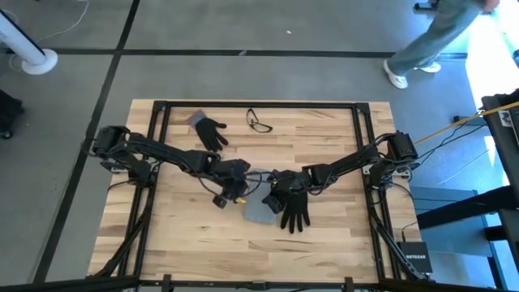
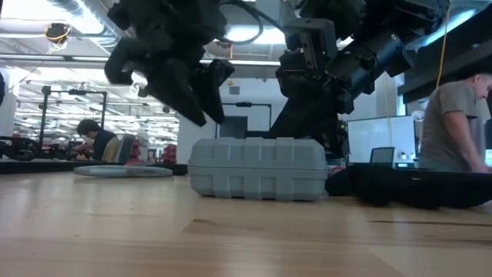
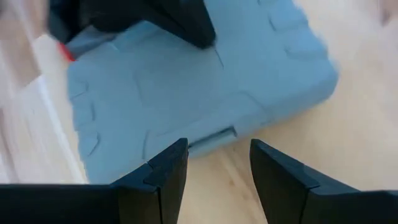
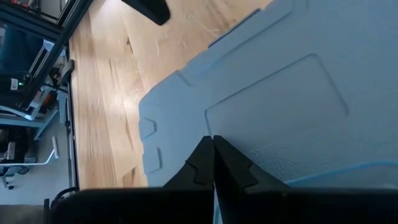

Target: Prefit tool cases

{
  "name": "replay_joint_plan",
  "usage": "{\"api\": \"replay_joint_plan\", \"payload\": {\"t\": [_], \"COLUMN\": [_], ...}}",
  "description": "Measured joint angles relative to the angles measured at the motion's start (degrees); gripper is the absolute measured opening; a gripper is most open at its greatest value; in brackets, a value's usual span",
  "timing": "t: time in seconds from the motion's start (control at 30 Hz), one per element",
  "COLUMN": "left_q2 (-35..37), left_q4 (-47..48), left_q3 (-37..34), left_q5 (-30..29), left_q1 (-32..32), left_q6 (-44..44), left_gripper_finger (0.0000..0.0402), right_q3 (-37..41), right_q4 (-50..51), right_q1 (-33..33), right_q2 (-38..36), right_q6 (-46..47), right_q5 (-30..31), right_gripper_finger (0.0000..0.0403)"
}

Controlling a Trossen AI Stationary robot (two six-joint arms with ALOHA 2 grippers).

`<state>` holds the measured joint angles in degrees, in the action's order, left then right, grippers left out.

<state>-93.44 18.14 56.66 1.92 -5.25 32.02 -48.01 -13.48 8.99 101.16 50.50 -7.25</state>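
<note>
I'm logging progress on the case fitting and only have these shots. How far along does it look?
Done: the tool case lies closed and flat on the table. In hand: the left gripper hovers open above the case's edge, gripping nothing; the right gripper is shut over the lid. Left: whether the halves are fully seated can't be told, and one glove lies against the case.

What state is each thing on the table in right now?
tool case: closed, lying flat.
left gripper: open, above the case's edge, empty.
right gripper: shut, over the case's lid.
glove: flat, overlapping the case.
second glove: flat, apart.
glasses: lying apart.
</note>
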Motion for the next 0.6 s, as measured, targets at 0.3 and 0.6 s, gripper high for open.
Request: {"api": "replay_joint_plan", "payload": {"t": [0.3, 0.6], "left_q2": [-4.92, -5.62], "left_q4": [-2.96, -0.34], "left_q3": [0.0, 0.0], "left_q5": [-3.84, -5.4], "left_q1": [0.02, 0.52], "left_q6": [5.7, 9.22], "left_gripper_finger": [0.0166, 0.0166], "right_q3": [0.0, 0.0], "right_q4": [-0.04, -0.25], "right_q1": [-0.07, -0.99], "right_q2": [0.0, 0.0], "right_q6": [0.2, 0.57], "right_q5": [-0.92, -1.22], "right_gripper_finger": [0.0, 0.0]}}
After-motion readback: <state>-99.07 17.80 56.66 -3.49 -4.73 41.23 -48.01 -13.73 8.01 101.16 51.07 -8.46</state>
